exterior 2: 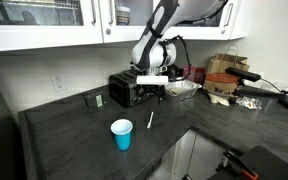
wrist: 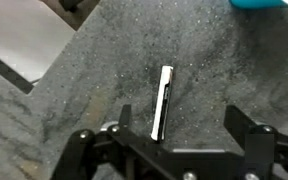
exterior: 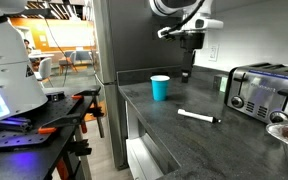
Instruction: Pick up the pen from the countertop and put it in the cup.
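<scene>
Grey mottled stone fills your wrist view. Closest to the lens, your gripper (wrist: pixel 169 150) has its two black fingers (wrist: pixel 89 148) spread wide with nothing pinched, hanging clear above the countertop (wrist: pixel 74 90). Just beyond the fingertips lies the pen (wrist: pixel 164 102), flat on the slab. Its white body runs almost straight away from you, lined up roughly with the middle of the gap, and I can see no contact. Farther out, at the top right corner of that view, a sliver of the turquoise cup (wrist: pixel 265 4) peeks in. In an exterior view the order flips: the cup (exterior 2: pixel 122 133) stands upright nearest the front edge, its white inside facing up. The pen (exterior 2: pixel 150 120) lies just behind it, near but apart, and the toaster (exterior 2: pixel 122 90) sits back against the wall. In an exterior view from the counter's end, the pen (exterior: pixel 197 116) rests mid-slab with its darker tip toward the toaster (exterior: pixel 261 90). The cup (exterior: pixel 160 88) is off toward the far corner, and your gripper (exterior: pixel 188 70) hangs high over the counter.
</scene>
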Motion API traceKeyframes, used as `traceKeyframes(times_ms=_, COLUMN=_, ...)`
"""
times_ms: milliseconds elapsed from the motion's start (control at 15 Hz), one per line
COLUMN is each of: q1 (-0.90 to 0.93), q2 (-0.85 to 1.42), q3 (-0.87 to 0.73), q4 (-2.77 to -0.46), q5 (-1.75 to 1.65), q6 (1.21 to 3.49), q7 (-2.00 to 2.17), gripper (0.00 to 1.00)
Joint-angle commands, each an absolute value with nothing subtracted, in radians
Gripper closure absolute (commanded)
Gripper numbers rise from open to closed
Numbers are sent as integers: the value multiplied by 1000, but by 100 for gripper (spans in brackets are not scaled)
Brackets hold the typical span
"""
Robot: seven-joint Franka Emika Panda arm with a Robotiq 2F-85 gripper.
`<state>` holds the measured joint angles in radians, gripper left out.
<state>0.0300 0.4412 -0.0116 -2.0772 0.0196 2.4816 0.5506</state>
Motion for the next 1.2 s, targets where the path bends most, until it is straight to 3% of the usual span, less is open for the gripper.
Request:
traceKeyframes(times_ms=0, q1=37, q2=545, q3=-38, q4=-1975, q5=77, q6=2446, q7=515, gripper=0)
traceKeyframes(times_ms=667, q1=-24, q2=694, q3=-34, q4=-1823, q5=187, q6=2316, q7=384, gripper=1)
traceKeyframes(times_ms=800, q1=-31, q2=697, q3=-27, q4=-1805, q5=202, q6=2275, q7=364, gripper=5)
traceKeyframes(times_ms=867, q1=-33, q2=699, q3=-25, q4=-1798, q5=215, q6=2254, q7=364, gripper=12)
traceKeyframes(times_ms=933, q1=-21, q2=701, q3=-39, q4=-1790, q5=203, q6=2234, q7=372, gripper=4)
traceKeyframes(times_ms=1133, q1=-44, q2=701, q3=-19, q4=-1769, q5=179, q6=2137, q7=235, gripper=0)
